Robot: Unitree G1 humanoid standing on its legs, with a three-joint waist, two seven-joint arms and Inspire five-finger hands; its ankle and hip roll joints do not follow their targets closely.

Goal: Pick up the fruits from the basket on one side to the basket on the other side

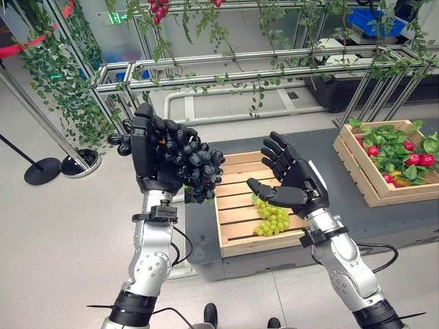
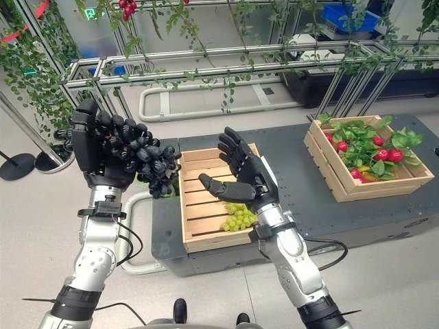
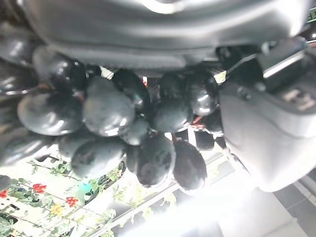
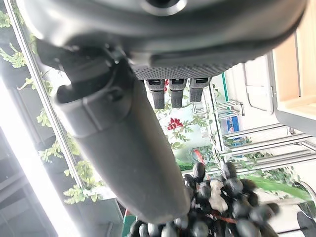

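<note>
My left hand (image 1: 149,159) is raised to the left of the near wooden crate (image 1: 236,226), its fingers curled round a bunch of dark purple grapes (image 1: 192,164); those grapes (image 3: 123,128) hang close under the palm in the left wrist view. A bunch of green grapes (image 1: 272,219) lies in the near crate. High above the green bunch hovers my right hand (image 1: 296,179), open, palm turned toward the left hand and holding nothing. In the right wrist view the dark grapes (image 4: 222,202) show past the straight thumb (image 4: 123,148).
A second wooden crate (image 1: 363,175) at the right holds leaves and red fruits (image 1: 418,160). Both crates rest on a dark low platform (image 1: 309,140). Behind stand a metal frame (image 1: 226,65) with hanging vines and a stanchion base (image 1: 42,170) at the left.
</note>
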